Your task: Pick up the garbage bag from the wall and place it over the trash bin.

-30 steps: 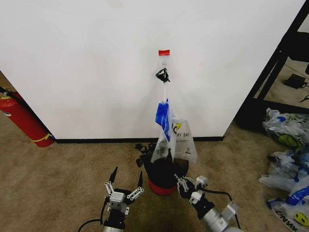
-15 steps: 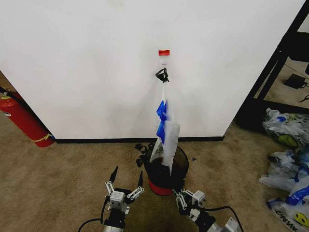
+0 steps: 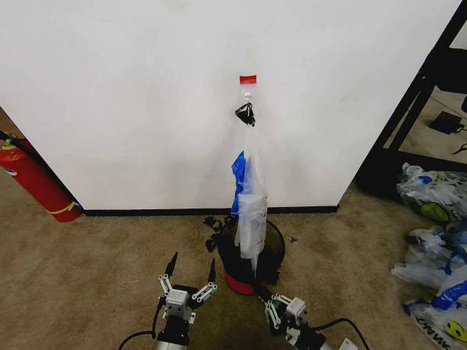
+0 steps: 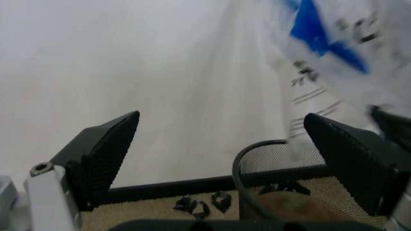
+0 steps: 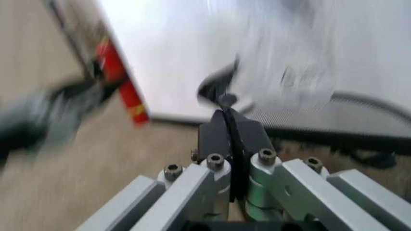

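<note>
Head view: the garbage bag [image 3: 250, 200] hangs from the wall [image 3: 131, 95] hook, directly above the trash bin [image 3: 252, 259]. Near the bin, the left tool [image 3: 191, 271] is spread; the right tool [image 3: 276, 312], pressed together, pinches the bag's lower end.

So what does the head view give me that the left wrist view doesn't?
Head view alone: the hook and red tape strip on the wall, the fire extinguisher, the heaped bags, and the right gripper low near the trash bin. Left wrist alone: the left gripper's open fingers close up, framing the bin's mesh rim. Both: the hanging garbage bag, bin and wall.
</note>
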